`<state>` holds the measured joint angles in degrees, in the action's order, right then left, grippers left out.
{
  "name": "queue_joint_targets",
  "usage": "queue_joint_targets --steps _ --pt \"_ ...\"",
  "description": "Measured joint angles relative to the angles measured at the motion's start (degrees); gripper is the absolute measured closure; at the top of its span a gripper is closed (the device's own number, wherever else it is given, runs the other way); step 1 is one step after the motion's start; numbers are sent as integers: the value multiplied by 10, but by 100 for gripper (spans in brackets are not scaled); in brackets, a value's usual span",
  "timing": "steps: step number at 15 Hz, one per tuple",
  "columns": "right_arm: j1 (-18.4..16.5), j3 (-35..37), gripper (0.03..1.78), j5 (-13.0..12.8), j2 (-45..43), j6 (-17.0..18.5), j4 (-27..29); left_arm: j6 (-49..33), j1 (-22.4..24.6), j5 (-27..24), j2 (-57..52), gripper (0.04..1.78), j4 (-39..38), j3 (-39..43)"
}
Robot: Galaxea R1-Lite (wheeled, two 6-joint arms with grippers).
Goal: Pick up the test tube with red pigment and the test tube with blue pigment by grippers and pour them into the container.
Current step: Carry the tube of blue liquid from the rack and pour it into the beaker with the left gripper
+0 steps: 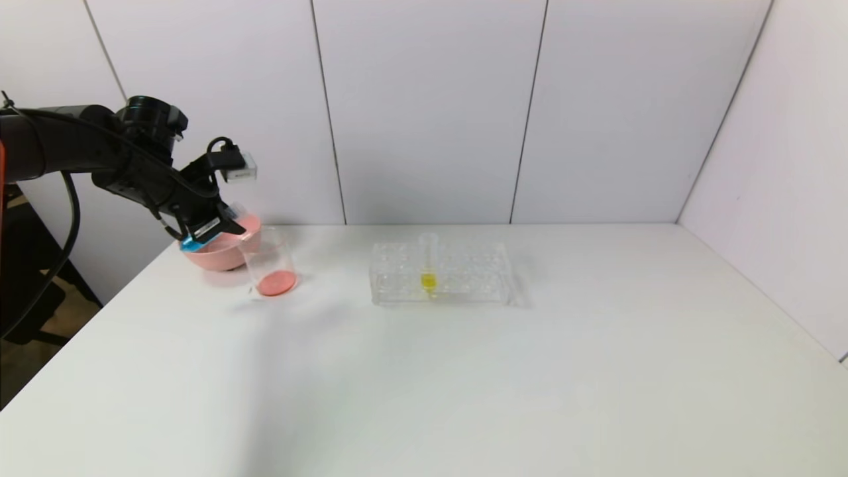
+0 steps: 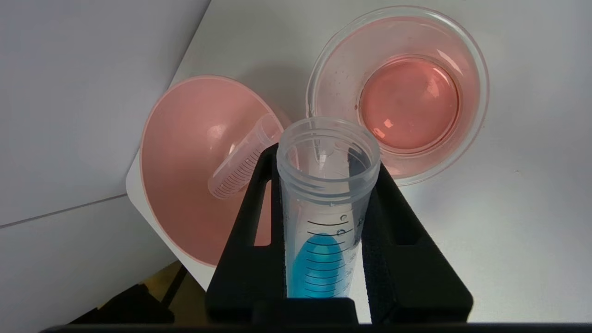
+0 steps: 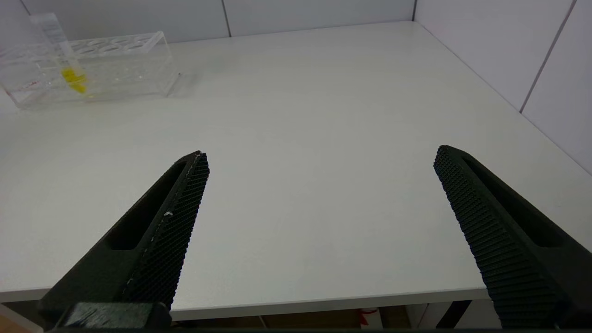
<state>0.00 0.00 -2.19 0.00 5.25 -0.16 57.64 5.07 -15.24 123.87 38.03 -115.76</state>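
My left gripper (image 1: 207,228) is shut on the test tube with blue pigment (image 1: 194,243) and holds it tilted above the pink bowl, beside the container. In the left wrist view the tube (image 2: 323,231) sits between the black fingers (image 2: 249,240), open mouth towards the beaker, blue liquid at its base. The container (image 1: 270,265) is a clear glass beaker with red-pink liquid in its bottom (image 2: 409,104). No tube with red liquid shows. A clear empty tube (image 2: 243,164) lies in the bowl. My right gripper (image 3: 321,157) is open and empty above the table's near edge.
The pink bowl (image 1: 213,255) stands at the table's back left corner, close to the beaker; it also shows in the left wrist view (image 2: 185,138). A clear tube rack (image 1: 464,271) with one yellow-liquid tube (image 1: 428,268) stands mid-table. Walls close the back and right.
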Motion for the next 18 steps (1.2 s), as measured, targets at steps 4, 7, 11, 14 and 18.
queue_joint_targets --steps 4,7,11,14,18 --pt "0 0 4 0 0 0 0 23 -22 58 4 135 -12 0" --pt "0 0 4 0 0 0 0 38 -38 111 5 135 -28 0" --pt "0 0 4 0 0 0 0 54 -49 146 7 135 -29 0" --pt "0 0 4 0 0 0 0 61 -55 161 9 135 -31 0" --pt "0 0 4 0 0 0 0 69 -58 168 10 135 -40 0"
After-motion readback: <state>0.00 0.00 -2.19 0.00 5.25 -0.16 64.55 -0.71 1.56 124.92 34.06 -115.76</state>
